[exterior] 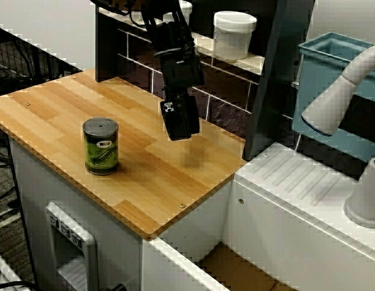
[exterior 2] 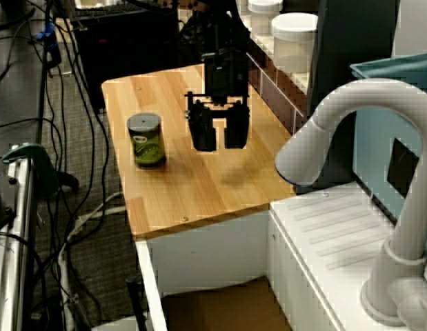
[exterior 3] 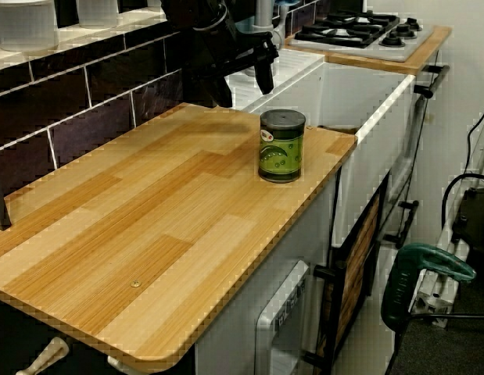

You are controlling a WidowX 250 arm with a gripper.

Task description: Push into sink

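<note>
Can [exterior: 101, 145] stands upright mid-counter [exterior: 145, 200], apart from my jaws [exterior 2: 218, 131], which hang open and empty above the wood; I should drop behind its far side and shove steadily toward the sink [exterior: 235, 270].

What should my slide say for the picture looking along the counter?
Open gripper hovers behind green can on wooden counter.
</note>
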